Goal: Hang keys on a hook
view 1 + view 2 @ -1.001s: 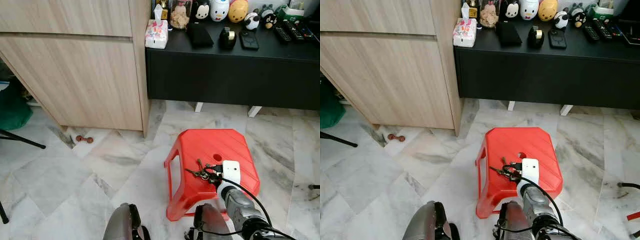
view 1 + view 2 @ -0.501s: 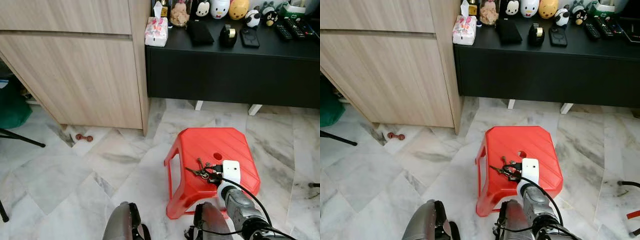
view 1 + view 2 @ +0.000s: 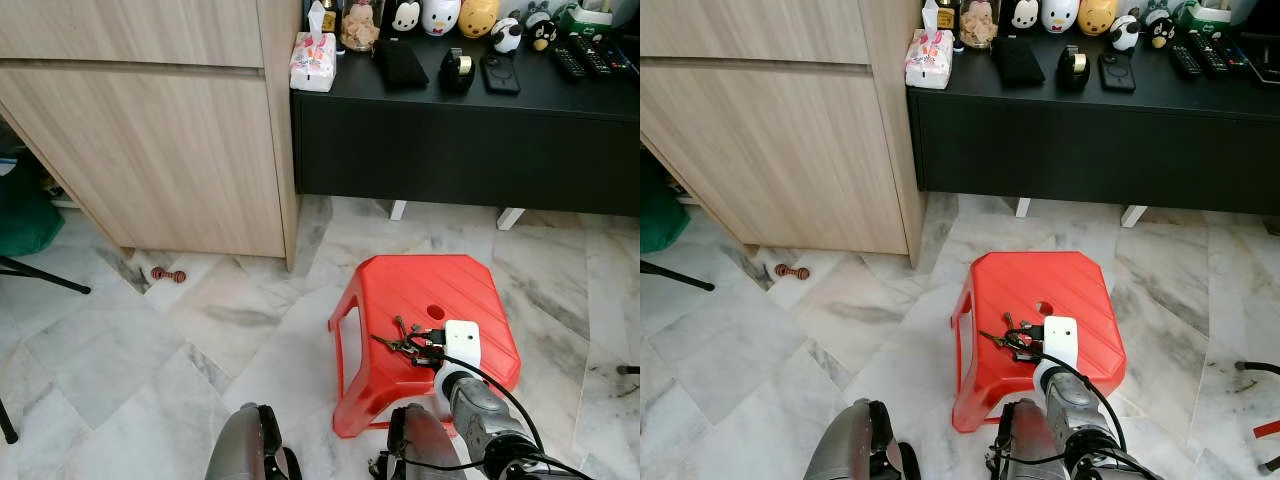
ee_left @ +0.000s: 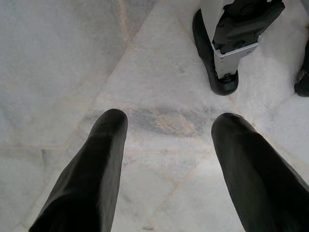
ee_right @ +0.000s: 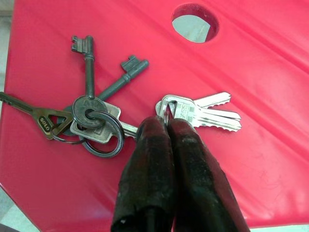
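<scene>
A bunch of keys (image 5: 91, 118) on rings, some dark and old-style, some silver, lies on top of a red plastic stool (image 3: 430, 290). My right gripper (image 5: 166, 126) reaches down onto the stool, and its two black fingers are pressed together on the ring of the silver keys (image 5: 203, 112). In the left eye view the keys (image 3: 400, 343) sit near the stool's front edge, just left of the right gripper (image 3: 425, 350) and its white wrist block. My left gripper (image 4: 169, 125) hangs open over the marble floor.
A low black cabinet (image 3: 460, 130) behind the stool carries toys, remotes and a tissue pack (image 3: 313, 65). A tall wooden cabinet (image 3: 150, 140) stands at left. A small brown object (image 3: 168, 275) lies on the floor. My own foot (image 4: 219, 58) is close to the left gripper.
The head camera has shifted slightly. The right gripper stays at the keys on the stool, with no clear move of either.
</scene>
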